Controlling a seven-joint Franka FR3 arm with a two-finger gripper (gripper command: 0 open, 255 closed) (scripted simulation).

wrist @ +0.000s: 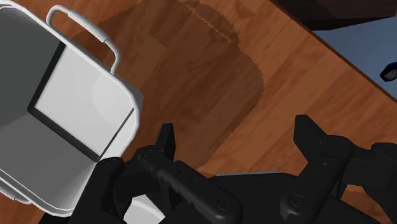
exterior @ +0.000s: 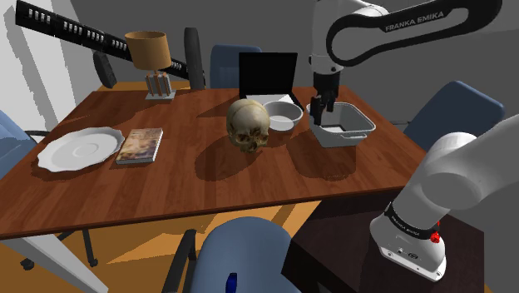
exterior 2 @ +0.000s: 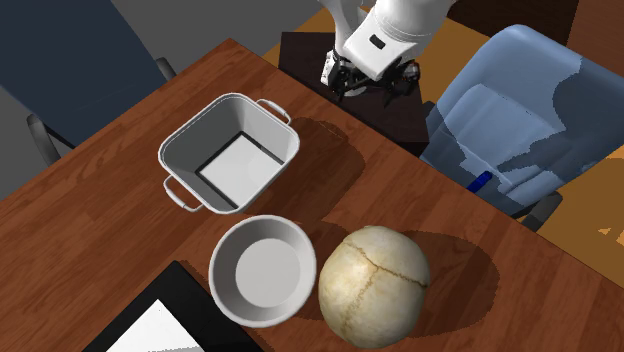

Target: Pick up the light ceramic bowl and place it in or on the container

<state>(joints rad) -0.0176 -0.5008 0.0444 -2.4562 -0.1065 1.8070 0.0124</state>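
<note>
Wrist view is showing the black gripper (wrist: 237, 133) with jaws standing apart, empty, hanging over the wood-grain table (wrist: 210, 63) beside the square grey container (wrist: 19, 57) with loop handles. Round, smooth pale bowl (exterior 2: 262, 268) is sitting on the table between container and cracked, domed skull (exterior 2: 373, 285).

The shoulder camera stood high beside the stand (exterior: 341, 250), some way off, looking down across the whole table (exterior: 166, 179) toward that view's upper left; the second camera hung close over the table's far side, facing steeply down and back toward the stand; the wrist camera looked down from very near the wood, just beside the tub (wrist: 121, 95); all three shared the tub, the first two also the bowl (exterior: 283, 115) and skull (exterior: 249, 126).
</note>
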